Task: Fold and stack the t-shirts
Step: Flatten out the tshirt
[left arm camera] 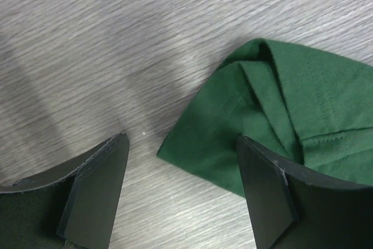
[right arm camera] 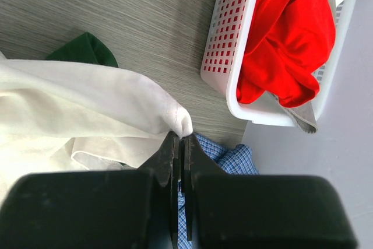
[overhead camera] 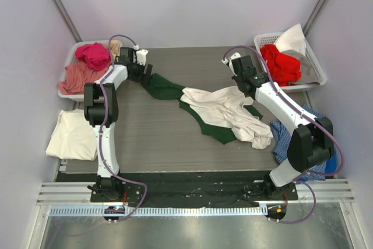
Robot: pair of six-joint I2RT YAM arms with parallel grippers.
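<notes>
1. Well, on my left wrist feed the left gripper [left arm camera: 180, 188] stands wide apart, holding nothing, low over the grey wood-grain table [left arm camera: 116, 39].
2. A folded corner of the dark green t-shirt [left arm camera: 280, 103] lies flat between its fingers [left arm camera: 96, 188], reaching in from the right-hand one. I cannot tell whether the cloth touches that pad.
3. From above, I see the left gripper [overhead camera: 144, 74] at the far left end of the dark green t-shirt [overhead camera: 165, 88], which stretches diagonally toward the middle of the table [overhead camera: 151, 138].
4. The cream t-shirt [overhead camera: 224, 109] lies rumpled across the green one's right half.
5. The right gripper [right arm camera: 179, 155] is closed tight on a pinched edge of the cream t-shirt [right arm camera: 87, 94]. That edge is drawn up into a small peak at the fingertips.
6. Overhead, the right gripper [overhead camera: 249, 84] sits at the cream shirt's far right end.
7. Beside it, a white basket [right arm camera: 224, 39] holds a red garment [right arm camera: 285, 33], and a blue checked cloth [right arm camera: 227, 153] lies just behind the fingers.
8. At the far left, another basket [overhead camera: 65, 83] holds pink garments [overhead camera: 90, 56]. A pale folded garment [overhead camera: 73, 135] lies nearer me, at the table's left edge.
</notes>
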